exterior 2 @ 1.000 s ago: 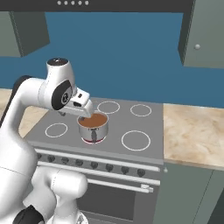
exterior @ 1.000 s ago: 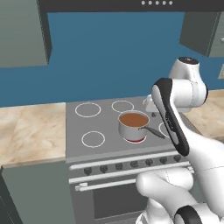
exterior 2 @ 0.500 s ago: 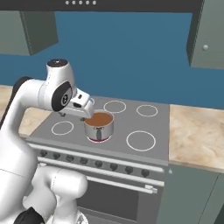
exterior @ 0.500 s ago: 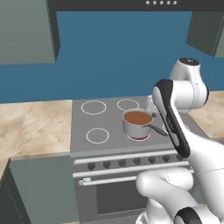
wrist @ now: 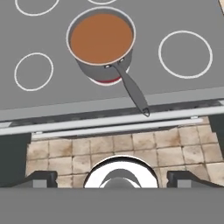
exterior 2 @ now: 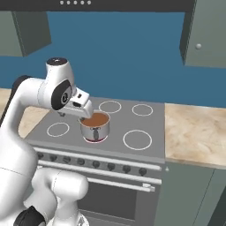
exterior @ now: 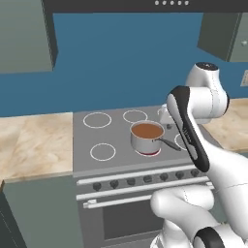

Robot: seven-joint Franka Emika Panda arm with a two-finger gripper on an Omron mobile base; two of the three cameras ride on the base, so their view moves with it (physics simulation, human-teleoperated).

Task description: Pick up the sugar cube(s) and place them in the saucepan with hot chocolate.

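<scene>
The saucepan with hot chocolate [exterior: 147,137] stands on the stove's front middle burner, shiny steel, brown liquid inside, a red glow at its base. Its dark handle [exterior: 170,144] points right and toward the front. In the right base view the saucepan [exterior 2: 95,127] sits just below and right of my gripper [exterior 2: 87,113]. From the hand view I look down on the saucepan [wrist: 101,43], its handle [wrist: 133,94] reaching toward the stove's front edge. My gripper [wrist: 113,178] is open, the fingertips [wrist: 41,177] far apart with nothing between them.
White burner rings [exterior: 97,119] mark the grey stove top [exterior: 116,145]. Knobs [exterior 2: 95,164] line the front panel over the oven door. Beige counters flank the stove on the left [exterior: 29,140] and right [exterior 2: 194,128]. Grey cabinets [exterior 2: 207,31] hang overhead. Tiled floor [wrist: 109,146] lies below.
The whole scene slid slightly right, then back left, as the camera moved with the base. Arm pose and open gripper look the same; the pan stays on its burner.
</scene>
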